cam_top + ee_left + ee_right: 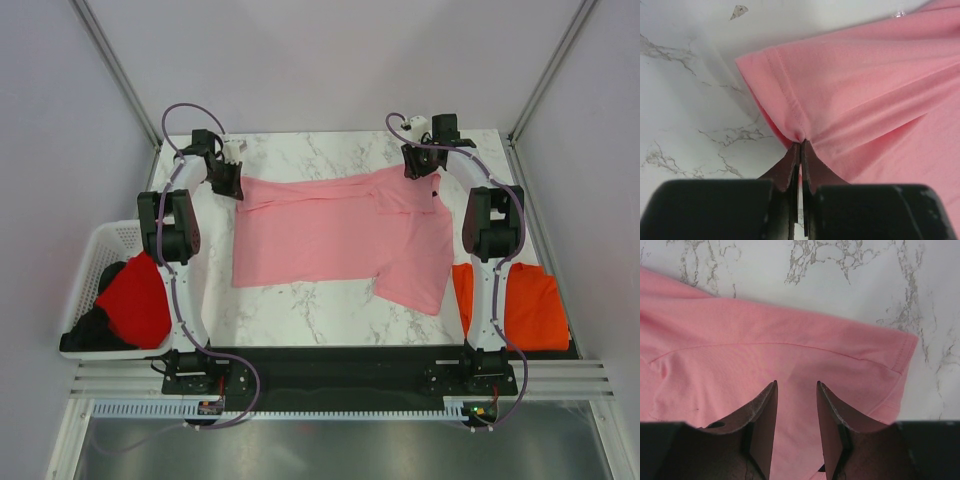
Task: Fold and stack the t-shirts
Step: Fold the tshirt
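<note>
T-shirt [320, 235] flat on bench [300, 320]; left jaws pinch hemmed corner [782, 95] for folding, right jaws spread above it.

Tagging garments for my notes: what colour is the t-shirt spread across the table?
The t-shirt is light pink; the top view shows it best.

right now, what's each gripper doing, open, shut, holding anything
left gripper: shut on the pink t-shirt, pinching its edge
right gripper: open over the same shirt, nothing pinched
</note>
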`<state>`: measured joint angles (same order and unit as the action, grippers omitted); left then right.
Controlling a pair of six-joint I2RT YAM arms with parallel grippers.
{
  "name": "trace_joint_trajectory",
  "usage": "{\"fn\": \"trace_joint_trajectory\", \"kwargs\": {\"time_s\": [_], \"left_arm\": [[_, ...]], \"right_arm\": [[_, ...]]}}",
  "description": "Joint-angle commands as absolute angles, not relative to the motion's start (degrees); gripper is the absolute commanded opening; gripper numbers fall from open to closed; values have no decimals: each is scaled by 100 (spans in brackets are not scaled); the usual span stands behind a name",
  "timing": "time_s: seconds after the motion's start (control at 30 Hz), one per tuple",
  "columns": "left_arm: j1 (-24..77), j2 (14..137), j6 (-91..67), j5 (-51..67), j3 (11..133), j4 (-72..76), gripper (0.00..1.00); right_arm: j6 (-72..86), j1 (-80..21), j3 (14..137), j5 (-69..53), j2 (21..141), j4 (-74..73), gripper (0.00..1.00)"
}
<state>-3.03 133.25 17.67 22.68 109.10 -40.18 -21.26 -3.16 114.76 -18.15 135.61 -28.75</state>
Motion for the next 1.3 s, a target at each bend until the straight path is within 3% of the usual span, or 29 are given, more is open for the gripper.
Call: {"fn": "trace_joint_trajectory", "kwargs": {"time_s": [0.0, 0.33, 0.57, 0.7, 0.77, 0.87, 0.9, 1.03, 1.27], "left_arm": [[-308, 12911, 1802, 2320, 10925, -4008, 4], [-246, 12771, 1854, 2136, 10898, -3964, 2], [-194, 12727, 1934, 1951, 10863, -3920, 14], [-150, 12762, 1925, 1916, 10820, -3902, 14], [-115, 12788, 1925, 1855, 10802, -3894, 25], [-106, 12814, 1925, 1784, 10793, -3876, 31], [-114, 12823, 1916, 1784, 10793, -3867, 31], [-105, 12841, 1934, 1828, 10802, -3858, 12], [-114, 12727, 1977, 1828, 10758, -3858, 2]], "right_arm": [[-2188, -334, 11601, -1898, 13605, -2848, 45], [-2162, -334, 11610, -1960, 13614, -2839, 45], [-2153, -334, 11628, -1986, 13605, -2848, 45], [-2153, -334, 11628, -1986, 13579, -2848, 45], [-2153, -334, 11602, -1986, 13570, -2848, 46], [-2153, -334, 11575, -1986, 13562, -2839, 46], [-2153, -343, 11566, -1986, 13544, -2839, 46], [-2153, -334, 11540, -1995, 13535, -2839, 46], [-2171, -334, 11496, -1969, 13509, -2839, 46]]}}
